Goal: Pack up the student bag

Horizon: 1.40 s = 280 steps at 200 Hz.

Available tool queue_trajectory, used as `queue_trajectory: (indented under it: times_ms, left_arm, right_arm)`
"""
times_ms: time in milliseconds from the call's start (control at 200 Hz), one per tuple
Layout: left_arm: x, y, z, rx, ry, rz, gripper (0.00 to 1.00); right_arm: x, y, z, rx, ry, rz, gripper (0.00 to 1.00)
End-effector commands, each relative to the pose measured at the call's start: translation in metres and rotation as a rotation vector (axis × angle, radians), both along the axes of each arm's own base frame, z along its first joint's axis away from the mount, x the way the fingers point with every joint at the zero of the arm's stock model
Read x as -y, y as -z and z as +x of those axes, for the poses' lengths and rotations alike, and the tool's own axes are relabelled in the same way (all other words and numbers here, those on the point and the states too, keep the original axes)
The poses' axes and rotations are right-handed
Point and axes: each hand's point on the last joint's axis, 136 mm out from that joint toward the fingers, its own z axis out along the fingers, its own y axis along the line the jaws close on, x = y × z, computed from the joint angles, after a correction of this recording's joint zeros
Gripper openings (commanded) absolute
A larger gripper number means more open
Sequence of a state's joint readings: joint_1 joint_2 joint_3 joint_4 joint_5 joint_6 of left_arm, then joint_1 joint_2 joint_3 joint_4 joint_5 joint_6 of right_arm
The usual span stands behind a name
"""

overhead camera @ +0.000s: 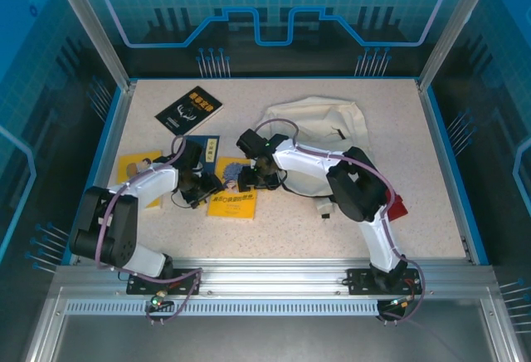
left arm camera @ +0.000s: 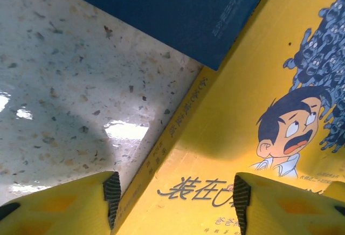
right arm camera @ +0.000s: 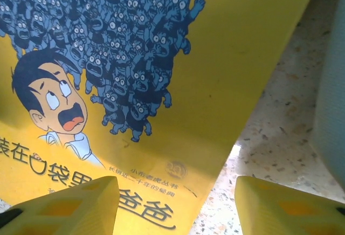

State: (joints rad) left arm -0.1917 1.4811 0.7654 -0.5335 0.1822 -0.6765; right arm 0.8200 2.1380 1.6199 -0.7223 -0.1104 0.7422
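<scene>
The student bag [overhead camera: 319, 121] lies crumpled at the far right of the table [overhead camera: 290, 229], just behind our right arm. Our left gripper [left arm camera: 175, 192] has its jaws apart and clamps nothing, straddling the spine edge of the flat yellow book [left arm camera: 226, 138]; a blue book [left arm camera: 161, 8] lies against that book's far corner. Our right gripper [right arm camera: 175, 192] is likewise spread, empty, over the yellow book's opposite edge. Both arms reach inward, wrists pitched down, grippers near each other.
</scene>
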Motion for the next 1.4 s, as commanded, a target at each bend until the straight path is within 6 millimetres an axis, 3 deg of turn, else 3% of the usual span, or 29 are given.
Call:
queue_trajectory:
  times_ms: [0, 220, 510, 690, 1011, 1186, 1396]
  left_arm:
    - [0.005, 0.003, -0.002, -0.013, 0.038, -0.037, 0.59]
    - [0.003, 0.012, -0.008, -0.065, 0.058, -0.01, 0.54]
    - [-0.006, 0.029, -0.02, -0.135, 0.107, 0.111, 0.48]
    - [-0.008, 0.037, -0.023, -0.164, 0.11, 0.133, 0.48]
    - [-0.004, 0.039, -0.022, -0.163, 0.11, 0.118, 0.46]
    - [-0.001, 0.033, -0.017, -0.139, 0.109, 0.101, 0.46]
    - [0.005, 0.017, -0.001, -0.046, 0.09, 0.066, 0.46]
  right_arm:
    - [-0.005, 0.004, -0.007, -0.048, -0.021, -0.003, 0.58]
    - [-0.016, 0.0, -0.006, -0.068, -0.03, 0.05, 0.56]
    - [-0.04, -0.046, -0.006, -0.067, -0.086, 0.259, 0.53]
    - [-0.04, -0.063, -0.005, -0.063, -0.06, 0.332, 0.48]
    - [-0.027, -0.048, 0.002, -0.108, 0.035, 0.403, 0.36]
    - [-0.02, -0.035, 0.004, -0.102, 0.052, 0.35, 0.25]
    - [-0.014, -0.037, 0.009, -0.054, 0.049, 0.328, 0.07]
